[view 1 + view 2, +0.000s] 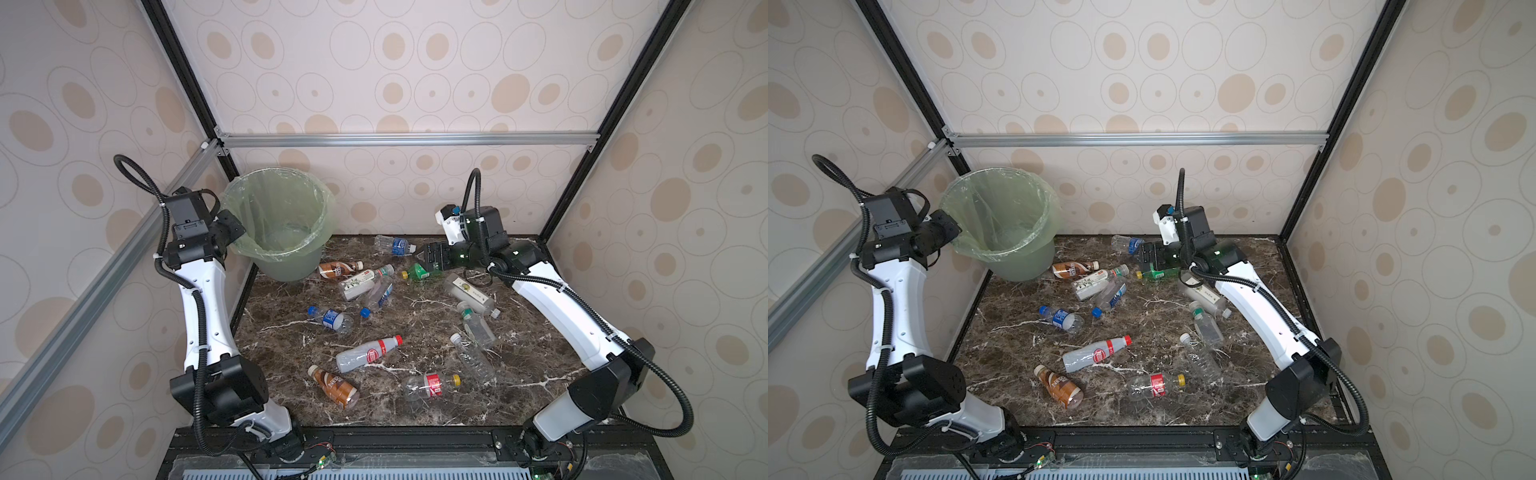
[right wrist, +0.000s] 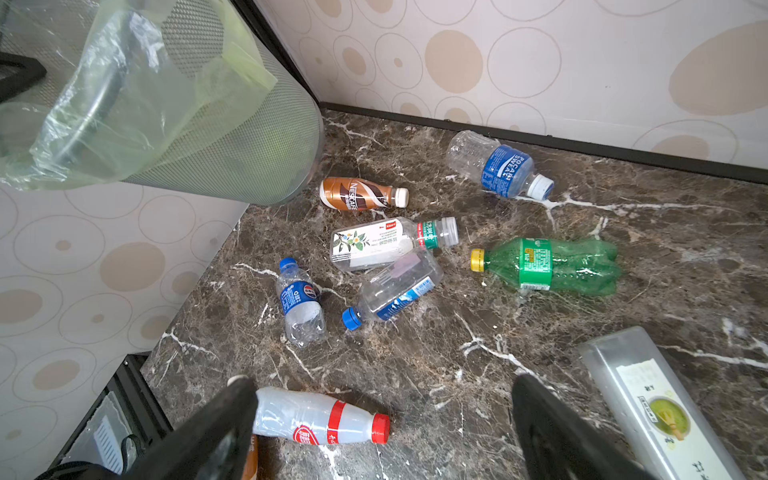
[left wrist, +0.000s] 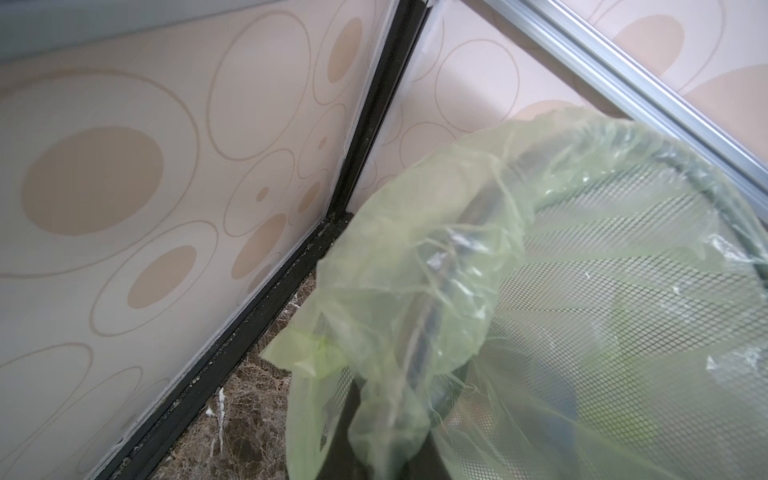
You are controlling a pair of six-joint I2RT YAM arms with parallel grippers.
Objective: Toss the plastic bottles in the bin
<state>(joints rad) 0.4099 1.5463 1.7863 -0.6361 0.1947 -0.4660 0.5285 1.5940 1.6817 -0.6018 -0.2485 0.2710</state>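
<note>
The bin (image 1: 291,266) is held up by the left gripper over the far left corner of the table (image 1: 415,409), with its green bag (image 3: 415,266) folded over the rim; the plastic bottles (image 1: 370,353) are lying on their sides on the table, spreading away from the bin toward the near and right edges; a brown bottle (image 1: 338,269) is lying nearest the bin, and a white-labelled bottle (image 1: 360,283) is lying next out from it; a green bottle (image 1: 417,272) with a yellow cap is lying farther to the bin's right, and a blue-labelled bottle (image 1: 395,245) is lying behind it, also right of the bin. The right gripper (image 1: 424,255) is hovering well to the right of the bin, near the green bottle and apart from it; in the right wrist view its fingers (image 2: 552,428) are standing wide apart and gripping nothing. The left gripper (image 1: 232,226) is holding the bin's left rim, its tip disappearing into the folded bag; its jaws are closed on the rim.
</note>
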